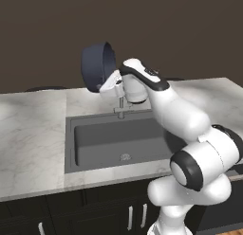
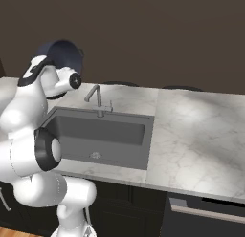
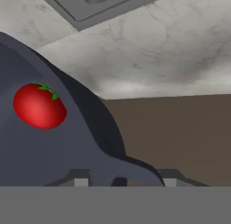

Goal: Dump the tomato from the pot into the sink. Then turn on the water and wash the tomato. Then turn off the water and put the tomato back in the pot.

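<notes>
Marble counter (image 1: 33, 134) surrounds the sink (image 1: 118, 141). Above the sink's back rim, by the faucet (image 1: 121, 106), the gripper (image 1: 110, 85) clamps the tipped pot (image 1: 97, 66) with the tomato (image 3: 39, 105) inside. Tipping there could drop it onto the counter.

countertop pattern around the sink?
White-grey veined marble countertop surrounding the dark grey rectangular sink; the veining shows best in the right base view.

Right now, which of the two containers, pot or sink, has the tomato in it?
The pot, lifted and tipped on its side above the sink. The hand view shows the tomato against the pot's inner wall; the basin below holds no tomato.
</notes>
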You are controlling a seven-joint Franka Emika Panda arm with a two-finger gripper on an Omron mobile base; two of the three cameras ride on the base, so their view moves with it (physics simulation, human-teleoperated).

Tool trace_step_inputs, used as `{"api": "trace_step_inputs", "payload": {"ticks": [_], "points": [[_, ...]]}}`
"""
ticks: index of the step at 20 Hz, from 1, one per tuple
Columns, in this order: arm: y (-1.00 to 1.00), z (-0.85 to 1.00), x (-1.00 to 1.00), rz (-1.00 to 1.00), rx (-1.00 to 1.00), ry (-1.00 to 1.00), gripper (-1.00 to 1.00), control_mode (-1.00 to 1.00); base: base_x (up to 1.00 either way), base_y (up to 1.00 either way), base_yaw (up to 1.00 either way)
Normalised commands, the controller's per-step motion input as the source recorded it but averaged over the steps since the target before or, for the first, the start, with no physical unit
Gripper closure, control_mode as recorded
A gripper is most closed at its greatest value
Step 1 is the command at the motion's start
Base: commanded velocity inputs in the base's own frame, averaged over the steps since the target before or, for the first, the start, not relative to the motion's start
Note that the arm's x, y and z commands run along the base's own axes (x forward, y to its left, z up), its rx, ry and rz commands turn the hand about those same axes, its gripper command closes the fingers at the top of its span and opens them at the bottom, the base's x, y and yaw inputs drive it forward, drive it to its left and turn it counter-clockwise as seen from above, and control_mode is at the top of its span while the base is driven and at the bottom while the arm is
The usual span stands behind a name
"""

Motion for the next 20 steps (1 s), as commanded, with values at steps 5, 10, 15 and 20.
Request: {"api": "trace_step_inputs", "payload": {"ticks": [5, 10, 15, 20], "points": [[0.11, 0.32, 0.12, -0.16, 0.08, 0.25, 1.0, -1.0, 0.0, 0.0, 0.0], [0.12, 0.13, 0.12, -0.08, 0.07, 0.29, 1.0, -1.0, 0.0, 0.0, 0.0], [0.16, 0.06, 0.05, 0.0, 0.1, 0.22, 1.0, -1.0, 0.0, 0.0, 0.0], [0.07, 0.15, 0.01, 0.0, 0.17, 0.21, 1.0, -1.0, 0.0, 0.0, 0.0]]}}
